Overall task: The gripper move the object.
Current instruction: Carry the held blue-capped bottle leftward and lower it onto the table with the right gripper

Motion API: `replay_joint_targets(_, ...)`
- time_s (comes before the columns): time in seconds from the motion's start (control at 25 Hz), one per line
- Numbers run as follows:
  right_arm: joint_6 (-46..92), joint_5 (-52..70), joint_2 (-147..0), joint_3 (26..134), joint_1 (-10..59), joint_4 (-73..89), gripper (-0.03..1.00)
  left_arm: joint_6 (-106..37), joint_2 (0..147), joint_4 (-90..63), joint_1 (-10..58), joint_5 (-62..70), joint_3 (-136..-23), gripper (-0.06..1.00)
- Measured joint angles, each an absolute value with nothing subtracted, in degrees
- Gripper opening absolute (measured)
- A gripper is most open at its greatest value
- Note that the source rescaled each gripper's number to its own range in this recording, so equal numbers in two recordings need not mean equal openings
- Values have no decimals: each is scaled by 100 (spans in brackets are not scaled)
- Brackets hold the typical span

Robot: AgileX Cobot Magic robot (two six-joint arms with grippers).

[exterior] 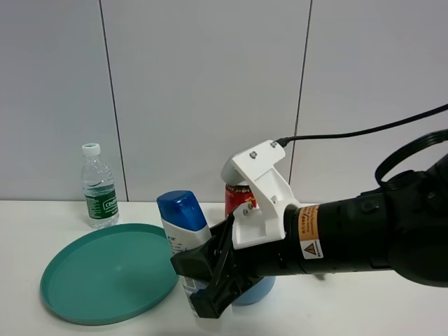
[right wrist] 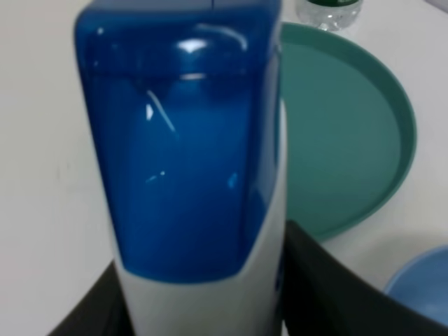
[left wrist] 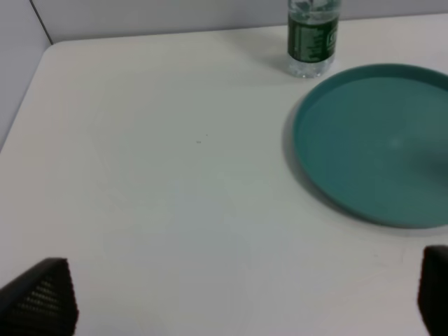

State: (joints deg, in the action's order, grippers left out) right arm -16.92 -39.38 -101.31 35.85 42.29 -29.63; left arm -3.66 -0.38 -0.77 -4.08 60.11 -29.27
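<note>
Our right pincer point(exterior: 204, 280) is clamped around the shampoo bottle point(exterior: 180, 210), which stands upright just beside the green plate point(exterior: 105, 276). We should carry it firmly and vertically, clear of the red can point(exterior: 236, 199) behind. The left pincer point(left wrist: 238, 311) is spread wide, empty. We count one shampoo bottle, one water bottle point(exterior: 98, 189), one can, one plate, one blue dish.

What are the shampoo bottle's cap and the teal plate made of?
Cap of the shampoo bottle: glossy blue plastic, slightly translucent-looking, with sharp glints. Plate: probably plastic, maybe melamine; smooth satin teal, soft even sheen, moulded rim.
</note>
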Motion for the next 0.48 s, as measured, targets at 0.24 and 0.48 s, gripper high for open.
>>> replay_joint_targets(0.24, -805, -4006, -10156, 3585, 4229, -2860, 0, -366, -38, -77, -408, 6011, -2927, 100)
replay_joint_targets(0.48, -618, -4060, -10156, 3585, 4229, -2707, 0, -366, -38, -77, -408, 6011, -2927, 100)
